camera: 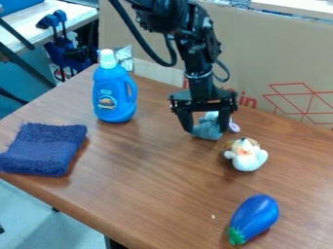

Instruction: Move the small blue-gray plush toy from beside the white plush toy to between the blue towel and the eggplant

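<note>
Straddling a gray-blue plush toy [207, 130] on the brown table [153, 180], the claw [206, 129] has its fingers spread wide; whether they grip it, I cannot tell. Outward lie a white plush toy [248, 159], blue eggplant [256, 216], labeled blue bottle [114, 90], navy cloth [43, 148] and red-printed cardboard [260, 63].

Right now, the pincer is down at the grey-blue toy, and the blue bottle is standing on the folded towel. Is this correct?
One thing is wrong: the blue bottle stands directly on the table, apart from the folded towel, as the camera view shows. The rest holds: the pincer is down at the grey-blue toy.
</note>
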{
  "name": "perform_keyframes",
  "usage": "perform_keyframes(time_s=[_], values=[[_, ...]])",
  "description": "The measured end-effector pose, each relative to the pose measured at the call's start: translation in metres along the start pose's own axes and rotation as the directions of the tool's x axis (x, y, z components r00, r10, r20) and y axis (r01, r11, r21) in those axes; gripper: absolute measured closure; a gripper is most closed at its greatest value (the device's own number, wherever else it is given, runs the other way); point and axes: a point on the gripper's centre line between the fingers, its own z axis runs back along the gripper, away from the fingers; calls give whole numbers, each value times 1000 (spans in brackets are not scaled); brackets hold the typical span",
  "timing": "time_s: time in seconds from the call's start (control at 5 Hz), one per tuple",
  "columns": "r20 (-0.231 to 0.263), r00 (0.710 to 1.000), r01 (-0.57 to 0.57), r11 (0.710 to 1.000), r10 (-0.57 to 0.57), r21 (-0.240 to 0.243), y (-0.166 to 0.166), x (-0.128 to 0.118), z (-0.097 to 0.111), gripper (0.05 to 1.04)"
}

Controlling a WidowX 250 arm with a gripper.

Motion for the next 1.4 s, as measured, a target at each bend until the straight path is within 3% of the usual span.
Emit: perform_keyframes(time_s=[0.4,0.6,1.0,1.2,1.4], values=[[-4,999,-51,998,51,24,9,7,-26,115],[9,999,-47,999,47,8,11,6,-23,304],[0,1000,-8,999,8,-37,14,-14,-8,576],[26,999,-30,998,32,-51,16,-23,13,596],[63,994,-88,996,90,-33,29,-46,31,597]])
